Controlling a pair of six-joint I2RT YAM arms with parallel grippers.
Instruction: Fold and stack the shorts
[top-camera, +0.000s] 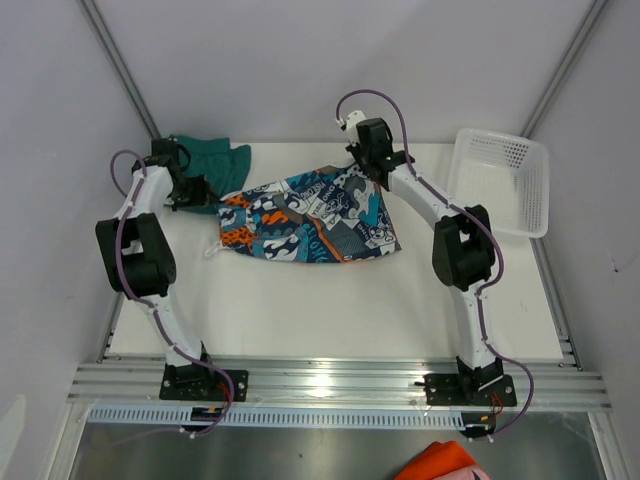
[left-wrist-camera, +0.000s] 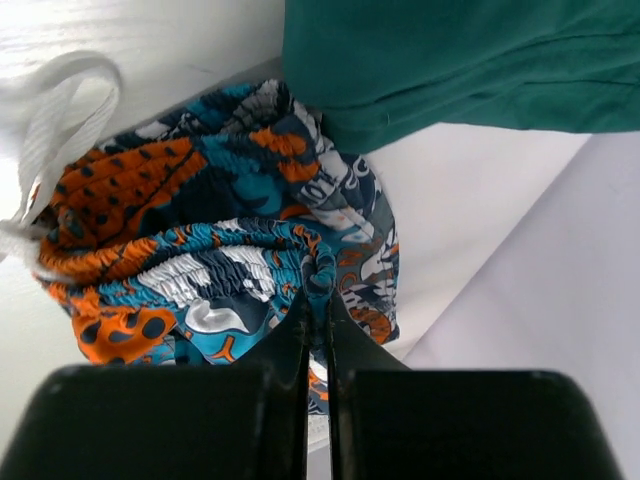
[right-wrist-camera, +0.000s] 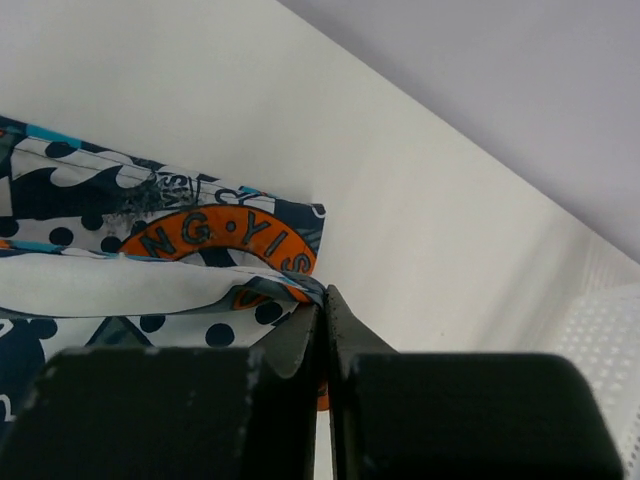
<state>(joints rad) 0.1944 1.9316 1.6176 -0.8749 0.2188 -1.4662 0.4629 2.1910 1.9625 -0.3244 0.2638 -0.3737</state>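
The printed shorts (top-camera: 310, 218) lie spread across the middle of the table. My left gripper (top-camera: 200, 192) is shut on their waistband end at the left; the left wrist view shows the gathered elastic (left-wrist-camera: 230, 265) pinched between its jaws (left-wrist-camera: 318, 300). My right gripper (top-camera: 362, 165) is shut on the hem corner at the far right (right-wrist-camera: 322, 300). The teal-green shorts (top-camera: 210, 160) lie bunched at the far left corner, behind my left gripper, and also fill the top of the left wrist view (left-wrist-camera: 460, 60).
A white mesh basket (top-camera: 500, 180) stands at the far right, partly over the table edge. The white drawstring (left-wrist-camera: 50, 120) of the printed shorts loops at the left. An orange cloth (top-camera: 440, 462) lies below the table's near rail.
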